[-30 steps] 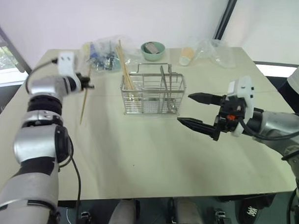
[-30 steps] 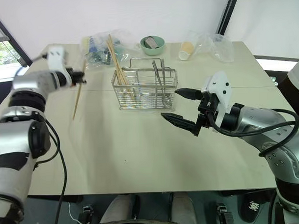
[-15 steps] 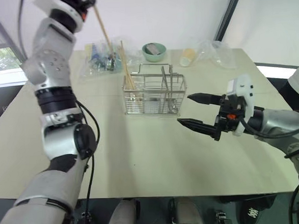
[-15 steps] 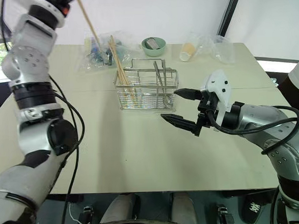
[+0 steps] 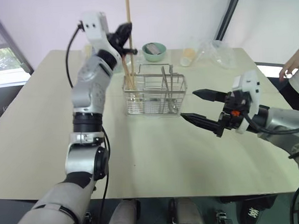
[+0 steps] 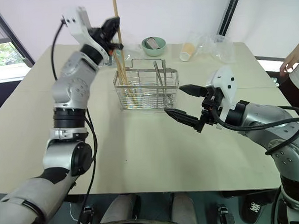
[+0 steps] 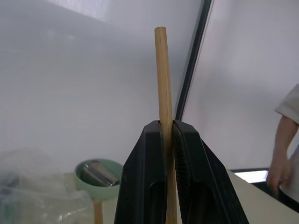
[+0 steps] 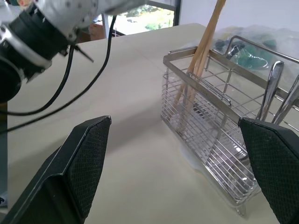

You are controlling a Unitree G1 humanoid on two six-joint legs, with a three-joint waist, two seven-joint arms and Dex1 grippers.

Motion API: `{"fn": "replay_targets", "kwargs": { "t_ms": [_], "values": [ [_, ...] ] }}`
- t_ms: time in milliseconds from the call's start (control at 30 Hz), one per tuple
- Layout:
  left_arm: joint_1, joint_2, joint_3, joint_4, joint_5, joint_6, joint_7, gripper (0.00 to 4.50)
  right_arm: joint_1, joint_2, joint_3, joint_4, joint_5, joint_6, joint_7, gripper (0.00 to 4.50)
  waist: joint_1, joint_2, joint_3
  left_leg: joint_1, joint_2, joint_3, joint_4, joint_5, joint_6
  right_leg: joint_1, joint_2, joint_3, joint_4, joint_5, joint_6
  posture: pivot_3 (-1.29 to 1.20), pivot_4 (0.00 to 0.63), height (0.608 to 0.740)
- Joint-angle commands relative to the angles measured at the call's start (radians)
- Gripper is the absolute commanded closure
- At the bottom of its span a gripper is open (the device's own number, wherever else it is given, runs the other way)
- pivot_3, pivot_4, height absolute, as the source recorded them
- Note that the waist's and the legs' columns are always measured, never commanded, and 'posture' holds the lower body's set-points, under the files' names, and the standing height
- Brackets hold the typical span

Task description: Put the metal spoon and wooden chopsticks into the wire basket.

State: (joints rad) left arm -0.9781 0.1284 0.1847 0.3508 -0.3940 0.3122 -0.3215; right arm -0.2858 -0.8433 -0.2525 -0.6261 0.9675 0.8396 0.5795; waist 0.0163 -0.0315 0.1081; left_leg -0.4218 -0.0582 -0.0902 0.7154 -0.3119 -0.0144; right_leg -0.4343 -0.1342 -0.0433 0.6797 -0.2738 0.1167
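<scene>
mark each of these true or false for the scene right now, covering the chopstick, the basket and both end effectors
1. The left end effector grips a wooden chopstick held upright. True.
2. The right end effector holds the metal spoon. False: its fingers stand wide apart with nothing between them.
3. The wire basket already holds chopsticks and metal cutlery. True.
4. The held chopstick lies flat on the table. False: it is raised above the basket's left end.
5. The mint-green bowl sits inside the basket. False: it stands behind it on the table.
</scene>
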Motion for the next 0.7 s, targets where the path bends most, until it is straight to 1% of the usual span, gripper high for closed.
{"fn": "replay_targets", "kwargs": {
  "t_ms": [33, 167, 200, 267, 333, 400, 467, 533, 633, 700],
  "values": [
    [-0.004, -0.016, -0.005, -0.058, -0.001, -0.019, 0.018, 2.31, 0.0, 0.001, -0.042, -0.031, 0.024, -0.011, -0.013, 0.0, -0.001, 0.0, 0.0, 0.0, 0.0, 0.0, 0.0, 0.0, 0.0, 0.0, 0.0, 0.0, 0.0, 0.0, 0.0, 0.0, 0.15, 0.635],
    [0.02, -0.026, -0.006, -0.107, -0.009, -0.002, 0.035, 0.3, 0.006, 0.001, -0.042, -0.027, 0.025, -0.017, -0.014, 0.0, -0.003, 0.0, 0.0, 0.0, 0.0, 0.0, 0.0, 0.0, 0.0, -0.001, 0.0, 0.0, -0.002, 0.0, 0.0, 0.0, 0.15, 0.635],
    [0.024, -0.025, -0.006, -0.118, -0.01, 0.004, 0.037, 0.06, 0.005, 0.002, -0.04, -0.024, 0.024, -0.018, -0.014, 0.0, -0.003, 0.0, 0.0, 0.0, 0.0, 0.0, 0.0, 0.0, 0.0, -0.001, 0.0, 0.0, -0.002, 0.0, 0.0, 0.0, 0.15, 0.635],
    [0.028, -0.01, -0.005, -0.15, -0.015, 0.028, 0.036, 0.06, 0.0, 0.002, -0.034, -0.015, 0.015, -0.023, -0.011, 0.0, -0.002, 0.001, -0.001, 0.0, 0.0, 0.0, 0.0, 0.0, 0.0, 0.0, 0.0, 0.0, -0.002, 0.0, 0.0, 0.0, 0.15, 0.635],
    [0.026, 0.027, -0.004, -0.182, -0.024, 0.073, 0.016, 0.06, -0.004, -0.005, -0.03, -0.002, -0.004, -0.033, 0.001, 0.0, -0.003, 0.001, -0.001, 0.001, 0.0, 0.0, 0.0, 0.0, 0.0, 0.0, 0.001, 0.0, -0.002, 0.0, 0.0, 0.0, 0.15, 0.635],
    [0.036, 0.12, -0.02, -0.217, -0.015, 0.118, -0.058, 0.06, -0.005, -0.026, -0.031, 0.018, -0.043, -0.051, 0.025, 0.0, -0.006, 0.002, 0.0, 0.001, 0.0, 0.0, 0.0, 0.0, 0.0, 0.0, 0.001, 0.0, -0.001, 0.0, 0.0, 0.0, 0.15, 0.635],
    [0.051, 0.259, -0.038, -0.252, -0.022, 0.171, -0.188, 0.06, -0.01, -0.057, -0.041, 0.061, -0.089, -0.075, 0.062, 0.0, -0.01, 0.004, 0.001, 0.002, 0.001, 0.0, -0.001, 0.0, 0.0, -0.001, 0.001, 0.0, -0.001, 0.0, 0.0, 0.0, 0.15, 0.635],
    [0.078, 0.417, -0.053, -0.281, -0.042, 0.221, -0.348, 0.06, -0.015, -0.092, -0.05, 0.115, -0.135, -0.105, 0.103, 0.0, -0.012, 0.005, 0.001, 0.002, 0.001, 0.001, -0.002, 0.0, 0.0, -0.001, 0.001, 0.0, 0.0, 0.0, -0.001, 0.0, 0.15, 0.635],
    [0.15, 0.66, -0.058, -0.308, -0.045, 0.213, -0.588, 0.06, -0.025, -0.145, -0.059, 0.217, -0.199, -0.149, 0.173, 0.0, -0.012, 0.006, 0.001, 0.002, 0.001, 0.001, -0.003, 0.0, 0.0, -0.002, 0.001, 0.0, 0.001, -0.002, -0.004, 0.0, 0.15, 0.635],
    [0.201, 0.771, -0.037, -0.311, -0.056, 0.209, -0.69, 0.06, -0.031, -0.171, -0.053, 0.274, -0.24, -0.182, 0.22, 0.0, -0.011, 0.007, 0.001, 0.001, 0.001, 0.001, -0.003, 0.0, 0.0, -0.002, 0.001, 0.0, 0.0, -0.002, -0.004, 0.0, 0.15, 0.635]
  ]
}}
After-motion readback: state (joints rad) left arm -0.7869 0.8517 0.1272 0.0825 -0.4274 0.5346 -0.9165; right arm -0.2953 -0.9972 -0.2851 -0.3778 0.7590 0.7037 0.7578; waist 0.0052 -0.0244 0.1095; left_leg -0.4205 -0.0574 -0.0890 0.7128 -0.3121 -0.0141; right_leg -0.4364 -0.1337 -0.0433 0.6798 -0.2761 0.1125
